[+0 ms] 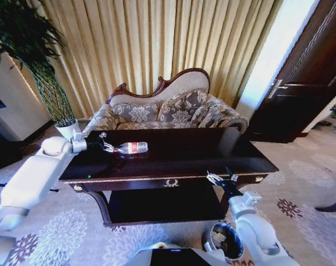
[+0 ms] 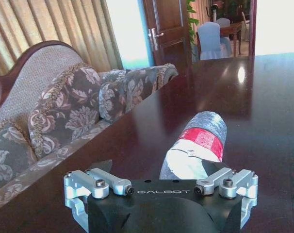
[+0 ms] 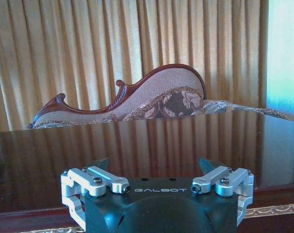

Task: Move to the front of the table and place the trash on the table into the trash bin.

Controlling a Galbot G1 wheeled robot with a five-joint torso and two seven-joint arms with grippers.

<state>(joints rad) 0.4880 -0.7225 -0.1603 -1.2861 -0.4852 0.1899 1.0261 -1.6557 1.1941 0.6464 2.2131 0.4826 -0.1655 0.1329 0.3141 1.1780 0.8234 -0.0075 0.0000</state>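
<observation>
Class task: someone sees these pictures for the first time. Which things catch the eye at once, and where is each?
The dark glossy table fills the middle, with a floral sofa behind it. A clear bottle lies on its side near the table's left end, the left gripper right at its cap end. The right gripper is open at the front edge, above the trash bin on the carpet.

I counted one bottle (image 1: 130, 147) on one table (image 1: 212, 155), one bin (image 1: 223, 239) on the floor, one sofa (image 1: 168, 111), one plant (image 1: 29, 50), my two grippers (image 1: 104, 142) (image 1: 222, 178).
</observation>
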